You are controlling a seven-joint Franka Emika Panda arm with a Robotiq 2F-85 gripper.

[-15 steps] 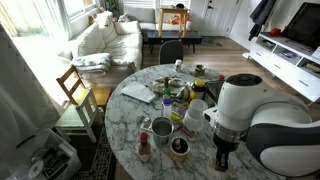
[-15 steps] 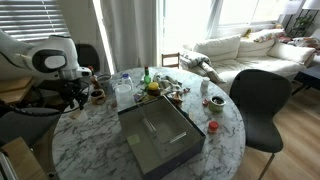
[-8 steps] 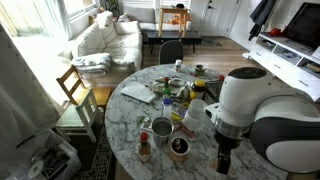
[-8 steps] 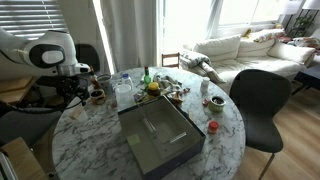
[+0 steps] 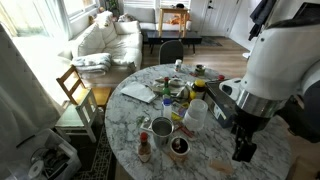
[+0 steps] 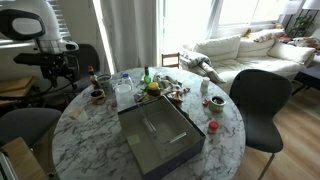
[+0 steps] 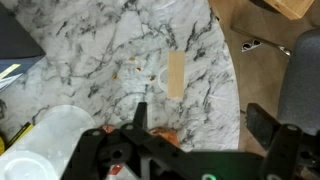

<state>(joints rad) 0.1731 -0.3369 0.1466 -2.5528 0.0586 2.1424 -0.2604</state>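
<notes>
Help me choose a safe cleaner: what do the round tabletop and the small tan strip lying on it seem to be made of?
Tabletop: looks like polished marble or a marble-look laminate, white with grey veins and a smooth face; which one cannot be told. Tan strip: probably bare wood, flat, matte, evenly pale brown; grain too blurred to confirm.

A matt, pale wooden slat (image 7: 176,75) lies on the glossy, grey-veined marble table (image 7: 90,60).
</notes>
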